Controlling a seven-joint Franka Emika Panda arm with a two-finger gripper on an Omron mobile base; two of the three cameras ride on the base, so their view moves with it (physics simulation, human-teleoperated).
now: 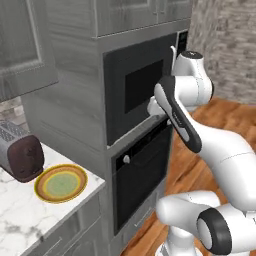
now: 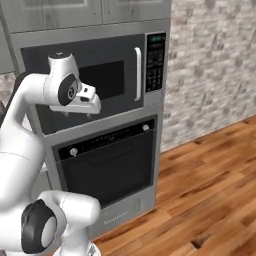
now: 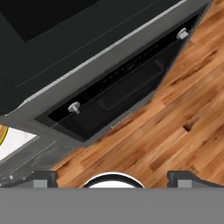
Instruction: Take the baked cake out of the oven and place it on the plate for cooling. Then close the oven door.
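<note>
No cake is visible; oven door [image 2: 107, 167] shut at centre frame. Tool [image 3: 112, 178] released; handle may be missed.

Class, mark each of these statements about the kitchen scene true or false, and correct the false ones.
1. The oven door is shut. True.
2. The plate lies on the floor. False: it sits on the marble counter, beside the toaster.
3. The plate carries the cake. False: the plate is bare, and no cake can be seen anywhere.
4. The microwave is mounted directly above the oven. True.
5. The gripper is gripping the oven door's handle. False: in the hand view its fingertips are spread apart with nothing between them, well above the floor and away from the door.
</note>
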